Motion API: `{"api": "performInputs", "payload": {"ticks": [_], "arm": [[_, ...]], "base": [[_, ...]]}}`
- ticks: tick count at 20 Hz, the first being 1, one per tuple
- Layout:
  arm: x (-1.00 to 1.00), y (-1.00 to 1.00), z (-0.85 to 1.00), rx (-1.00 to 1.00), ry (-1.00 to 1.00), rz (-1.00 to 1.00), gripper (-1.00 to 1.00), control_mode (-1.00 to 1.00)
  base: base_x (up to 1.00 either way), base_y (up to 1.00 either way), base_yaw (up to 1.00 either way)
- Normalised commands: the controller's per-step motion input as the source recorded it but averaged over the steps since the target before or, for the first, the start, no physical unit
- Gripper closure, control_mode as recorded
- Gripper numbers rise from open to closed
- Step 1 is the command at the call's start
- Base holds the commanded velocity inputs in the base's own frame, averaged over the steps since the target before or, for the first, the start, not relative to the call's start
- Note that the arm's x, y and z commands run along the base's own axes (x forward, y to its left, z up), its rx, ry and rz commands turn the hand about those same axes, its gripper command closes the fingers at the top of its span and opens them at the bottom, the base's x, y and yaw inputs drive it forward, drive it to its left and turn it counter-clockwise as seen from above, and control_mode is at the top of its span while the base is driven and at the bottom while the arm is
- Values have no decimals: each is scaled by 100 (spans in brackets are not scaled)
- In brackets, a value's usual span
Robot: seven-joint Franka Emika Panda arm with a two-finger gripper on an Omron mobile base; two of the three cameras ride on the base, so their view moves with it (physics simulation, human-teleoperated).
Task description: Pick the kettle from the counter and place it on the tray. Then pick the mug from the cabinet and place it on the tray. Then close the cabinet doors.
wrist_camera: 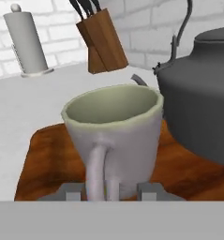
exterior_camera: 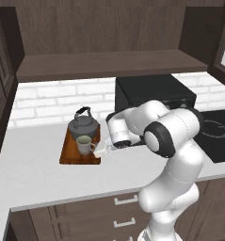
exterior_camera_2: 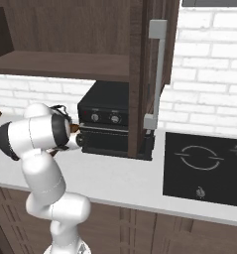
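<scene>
The mug stands upright on the tray beside the kettle; the gripper, fingers parted astride its handle, releases. Next: withdraw and close the cabinet doors.

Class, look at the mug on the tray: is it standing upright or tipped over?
Upright. The mug stands on its base on the tray, rim level and open mouth facing up, its handle toward the camera, beside the kettle.

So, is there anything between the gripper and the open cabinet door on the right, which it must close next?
In the left base view the gripper is low at the mug. The toaster oven stands between it and the cabinet door.
</scene>
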Motion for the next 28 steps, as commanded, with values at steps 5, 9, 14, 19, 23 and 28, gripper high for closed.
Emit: {"api": "performInputs", "payload": {"ticks": [5,9,14,19,23,28], "arm": [[-14,-2,26,-6,0,-2,-100,-100],[-19,-17,53,0,0,-2,-100,-100],[-37,-21,73,0,0,-4,-100,-100],[-51,-11,83,0,0,-7,-100,-100],[-48,-1,98,0,0,-9,-100,-100],[-51,0,96,-5,0,-13,-100,-100]], "base": [[0,0,0],[0,0,0],[0,0,0],[0,0,0],[0,0,0],[0,0,0]]}}
